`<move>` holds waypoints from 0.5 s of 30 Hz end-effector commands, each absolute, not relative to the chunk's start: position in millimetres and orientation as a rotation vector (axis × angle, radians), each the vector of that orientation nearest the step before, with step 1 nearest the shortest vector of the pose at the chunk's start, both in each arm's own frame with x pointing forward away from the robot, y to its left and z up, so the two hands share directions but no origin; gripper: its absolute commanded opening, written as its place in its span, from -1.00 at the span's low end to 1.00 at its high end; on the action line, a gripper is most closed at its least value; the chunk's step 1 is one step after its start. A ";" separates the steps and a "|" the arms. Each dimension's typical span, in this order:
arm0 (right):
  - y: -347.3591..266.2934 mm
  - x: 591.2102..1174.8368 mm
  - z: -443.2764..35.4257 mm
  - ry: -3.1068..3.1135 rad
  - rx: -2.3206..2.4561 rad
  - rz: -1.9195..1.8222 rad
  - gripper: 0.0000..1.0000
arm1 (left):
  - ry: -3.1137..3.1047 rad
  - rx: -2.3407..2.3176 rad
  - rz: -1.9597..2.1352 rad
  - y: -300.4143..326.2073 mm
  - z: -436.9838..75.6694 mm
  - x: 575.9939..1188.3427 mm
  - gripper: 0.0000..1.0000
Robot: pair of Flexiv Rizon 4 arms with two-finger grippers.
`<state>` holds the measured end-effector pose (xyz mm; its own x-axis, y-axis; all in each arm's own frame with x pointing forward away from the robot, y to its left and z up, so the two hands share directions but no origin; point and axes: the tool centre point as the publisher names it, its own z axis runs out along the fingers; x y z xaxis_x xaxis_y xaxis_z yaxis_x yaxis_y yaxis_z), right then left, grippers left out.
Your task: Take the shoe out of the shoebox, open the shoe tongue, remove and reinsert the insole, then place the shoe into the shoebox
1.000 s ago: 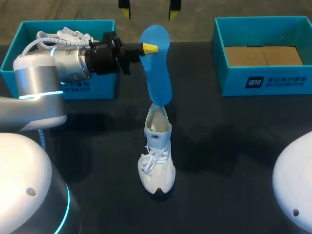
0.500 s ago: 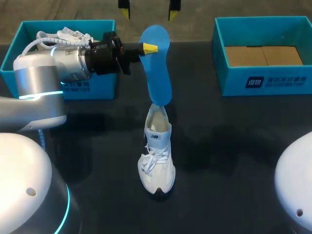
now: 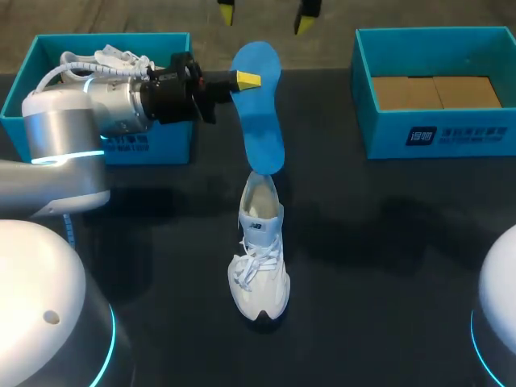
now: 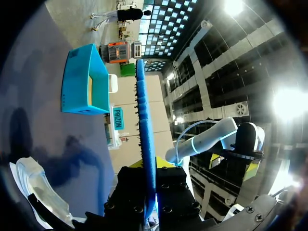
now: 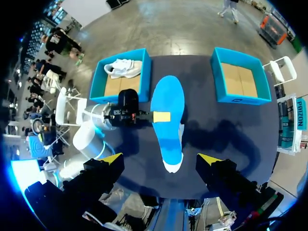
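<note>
My left gripper [image 3: 244, 79] is shut on the side edge of a blue insole [image 3: 261, 113], held in the air over the table's middle. The insole's lower end hangs at the heel opening of a white shoe [image 3: 260, 251] that lies on the dark table, toe toward me. In the left wrist view the insole [image 4: 144, 110] shows edge-on between the fingers, with the shoe [image 4: 30, 185] below. My right gripper [image 3: 264, 11] hangs open high above, its yellow tips wide apart; its own view looks down on the insole [image 5: 167, 113], the shoe [image 5: 173, 163] and the left gripper [image 5: 155, 117].
A teal shoebox [image 3: 26, 76] at the back left holds another white shoe [image 3: 113, 58]. A second teal shoebox [image 3: 439, 137] at the back right shows only its cardboard floor. My left arm [image 3: 89, 113] stretches in front of the left box.
The right gripper's yellow tips have shifted slightly to the right at the top of the head view. The left arm, insole and shoe have not moved.
</note>
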<state>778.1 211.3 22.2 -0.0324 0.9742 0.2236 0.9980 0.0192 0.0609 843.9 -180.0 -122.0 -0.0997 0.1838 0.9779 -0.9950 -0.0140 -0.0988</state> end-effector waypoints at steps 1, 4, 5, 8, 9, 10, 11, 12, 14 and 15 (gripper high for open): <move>189.0 780.0 14.2 -1.982 -1.884 -0.570 1.00 | -1.139 1.027 1.369 -180.0 -121.7 843.3 -1.00; 181.5 781.9 11.2 -1.939 -1.854 -0.630 1.00 | -1.139 1.027 1.369 -180.0 -121.7 843.3 -1.00; 179.0 782.8 10.3 -1.919 -1.834 -0.659 1.00 | -1.139 1.027 1.369 -180.0 -121.7 843.3 -1.00; 170.5 786.6 8.6 -1.846 -1.807 -0.739 1.00 | -1.139 1.027 1.369 -180.0 -121.7 843.3 -1.00; 167.1 788.5 7.5 -1.824 -1.810 -0.767 1.00 | -1.139 1.027 1.369 -180.0 -121.7 843.3 -1.00; 163.8 790.4 6.3 -1.797 -1.798 -0.803 1.00 | -1.139 1.027 1.369 -180.0 -121.7 843.3 -1.00; 160.6 791.9 5.3 -1.761 -1.788 -0.823 1.00 | -1.139 1.027 1.369 -180.0 -121.7 843.3 -1.00; 157.7 793.5 4.6 -1.743 -1.780 -0.866 1.00 | -1.139 1.027 1.369 -180.0 -121.7 843.3 -1.00; 150.7 796.6 3.2 -1.703 -1.750 -0.925 1.00 | -1.139 1.027 1.369 -180.0 -121.7 843.3 -1.00; 148.0 797.3 3.1 -1.699 -1.726 -0.957 1.00 | -1.139 1.027 1.369 -180.0 -121.7 843.3 -1.00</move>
